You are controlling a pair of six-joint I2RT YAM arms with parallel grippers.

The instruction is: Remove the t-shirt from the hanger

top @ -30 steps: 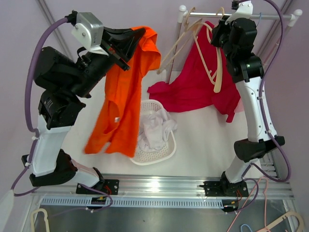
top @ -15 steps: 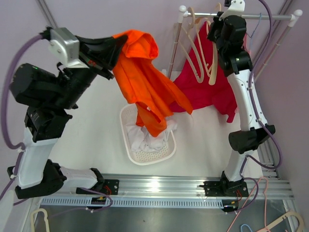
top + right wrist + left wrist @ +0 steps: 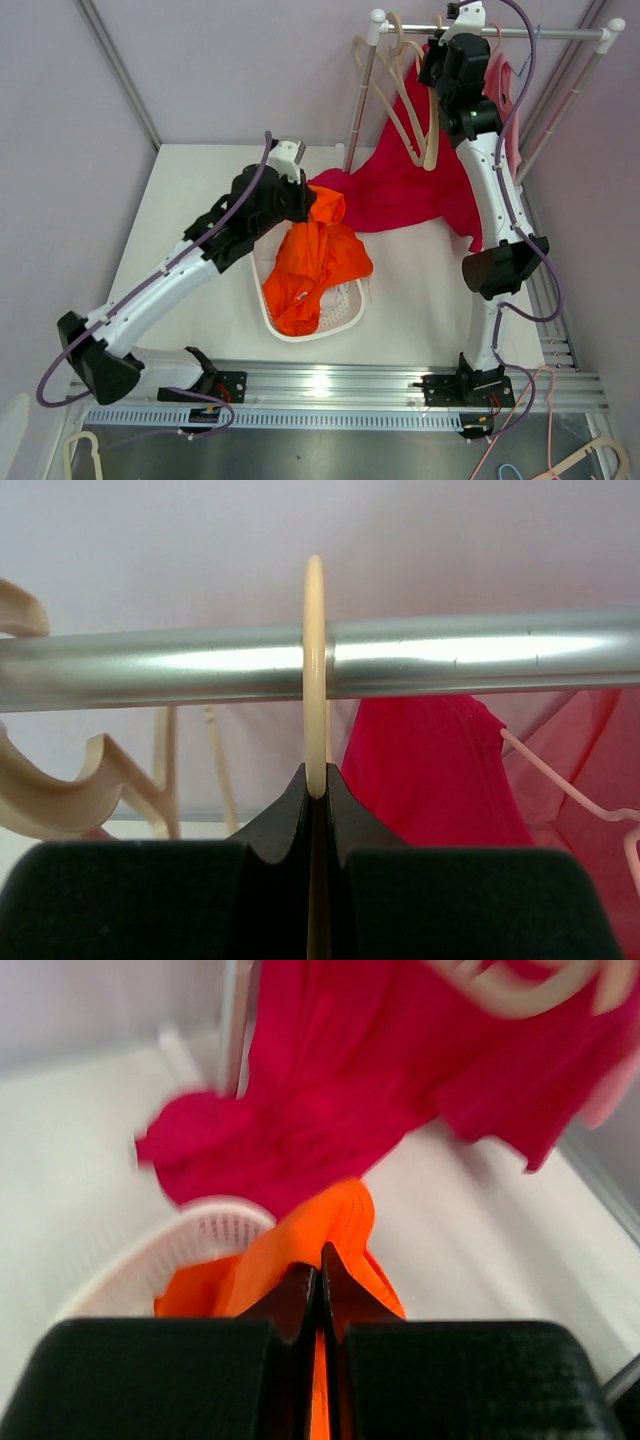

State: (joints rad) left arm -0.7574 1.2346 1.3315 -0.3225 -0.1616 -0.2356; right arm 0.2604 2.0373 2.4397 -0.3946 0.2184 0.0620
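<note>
1. Writing: a small pale fleck low on the orange t-shirt [image 3: 318, 265] may be a label. It is too small to read.
2. The t-shirt is bright orange and bunched in loose folds. It is off any hanger. Most of it is heaped in the white basket [image 3: 345, 305], and its upper fold is lifted just above the basket's far rim.
3. Left gripper [image 3: 320, 1275]: its fingertips are pinched together on that raised fold, with orange cloth showing on both sides of them. It sits directly over the basket's far edge.
4. The basket is white mesh plastic. The orange cloth covers most of its inside and stays inside its near rim.
5. Beyond the basket, a crimson garment [image 3: 400, 190] trails down onto the table [image 3: 200, 190]. Its hem lies near the basket's far rim.
6. A metal rail [image 3: 480, 655] stands well beyond the basket to the right, high above it.
7. Right gripper [image 3: 315, 780]: it is clamped on the thin hook of a cream hanger [image 3: 314, 660]. The hook sits over the rail, well apart from the basket.
8. More cream hangers [image 3: 385, 90] hang from the rail on the side nearer the basket.
</note>
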